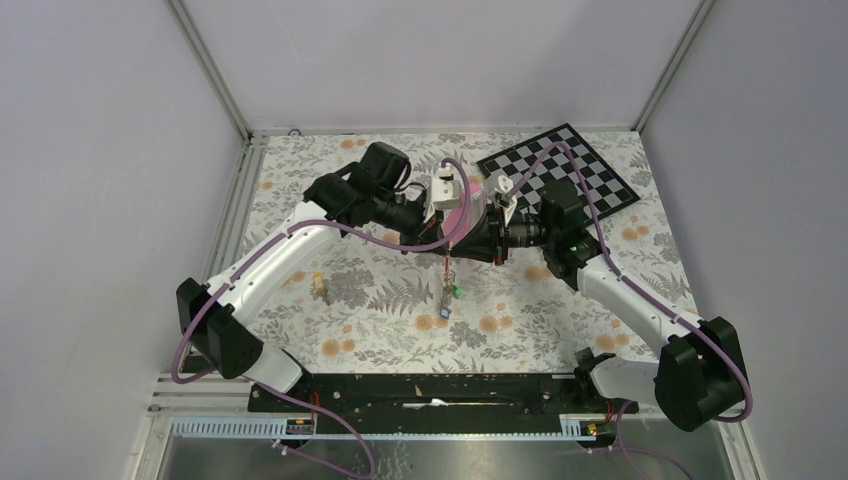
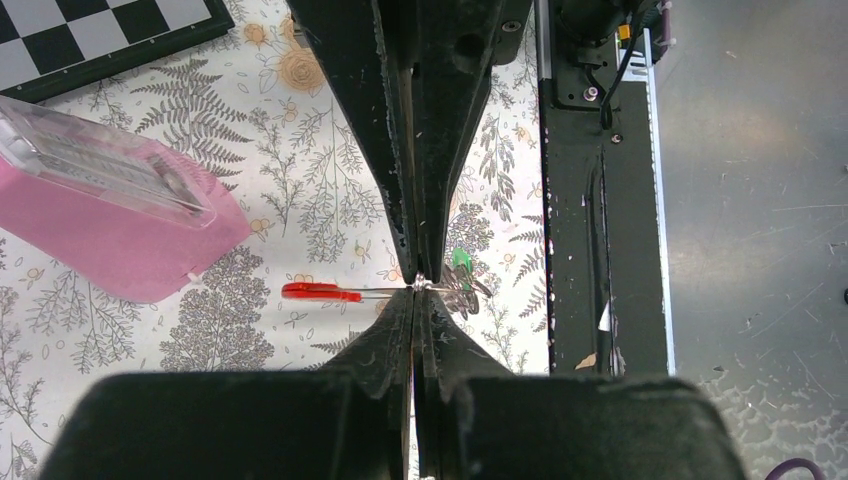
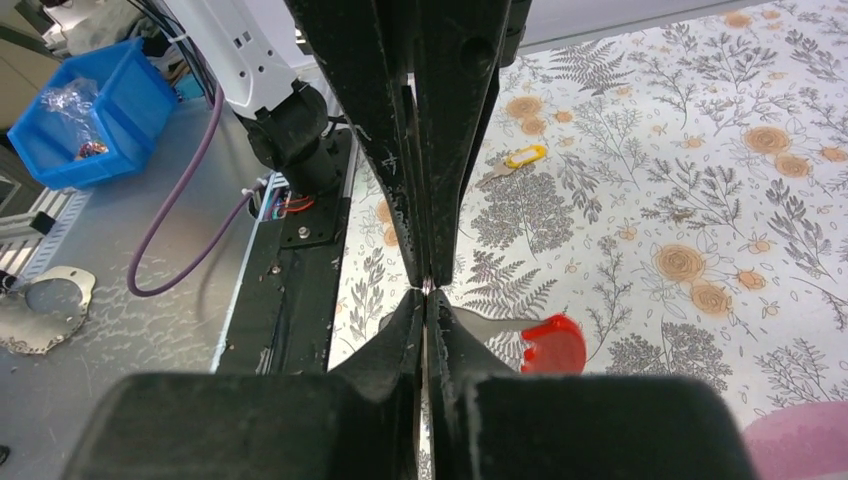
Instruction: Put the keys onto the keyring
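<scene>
Keyring (image 2: 320,292) in the grip of the left hand (image 2: 417,285): fingers pressed tight together on its thin metal, red part jutting left of the tips, keys (image 2: 463,283) with a green tag bunched just right of them. Meets the right hand (image 3: 428,287) tip to tip above the middle of the table (image 1: 380,330). Right hand closed too, pinching a glint of metal; cannot tell what exactly. Just right of its tips, a grey shank ending in a broad, rounded red piece.

Around: pink metronome (image 2: 110,215) close by, partly hidden under both wrists from above; chessboard (image 1: 560,175) at the far right; yellow-headed key (image 1: 319,287) alone on the floral cloth, well off to the left.

Only from the top view: bunch dangling under the joined hands, blue tag (image 1: 443,320) lowest in the picture. Only from the left wrist: red part edge-on, thin as a bar. Only from the right wrist: apparently the same red seen broad, plus a blue bin (image 3: 85,110) off the table.
</scene>
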Robot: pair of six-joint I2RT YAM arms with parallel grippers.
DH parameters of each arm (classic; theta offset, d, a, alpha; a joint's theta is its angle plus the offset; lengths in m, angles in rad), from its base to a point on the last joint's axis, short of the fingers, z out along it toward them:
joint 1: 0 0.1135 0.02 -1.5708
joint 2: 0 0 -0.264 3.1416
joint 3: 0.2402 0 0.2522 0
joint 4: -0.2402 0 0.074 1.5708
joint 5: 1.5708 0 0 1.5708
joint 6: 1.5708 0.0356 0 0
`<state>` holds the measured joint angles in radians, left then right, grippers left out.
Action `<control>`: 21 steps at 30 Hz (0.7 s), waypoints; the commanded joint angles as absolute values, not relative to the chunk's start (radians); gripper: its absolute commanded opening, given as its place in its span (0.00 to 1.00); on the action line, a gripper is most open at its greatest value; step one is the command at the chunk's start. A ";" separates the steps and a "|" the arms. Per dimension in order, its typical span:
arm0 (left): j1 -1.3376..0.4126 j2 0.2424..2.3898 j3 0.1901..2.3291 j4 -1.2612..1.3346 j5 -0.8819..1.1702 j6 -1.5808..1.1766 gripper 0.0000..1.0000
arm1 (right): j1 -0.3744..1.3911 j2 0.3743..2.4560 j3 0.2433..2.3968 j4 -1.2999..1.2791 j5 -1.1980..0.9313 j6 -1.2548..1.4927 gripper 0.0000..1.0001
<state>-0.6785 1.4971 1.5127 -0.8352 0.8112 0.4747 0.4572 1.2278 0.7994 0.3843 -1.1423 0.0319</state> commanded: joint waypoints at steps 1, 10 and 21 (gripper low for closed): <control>-0.683 1.490 1.566 -0.809 0.843 0.488 0.00 | 0.472 1.225 0.833 0.437 -1.140 0.052 0.00; -0.547 1.367 1.383 -0.536 1.062 0.413 0.55 | 0.409 1.228 0.771 0.938 -1.126 0.510 0.00; -0.509 1.309 1.132 0.185 1.201 -0.112 0.56 | 0.401 1.280 0.732 1.264 -1.040 0.766 0.00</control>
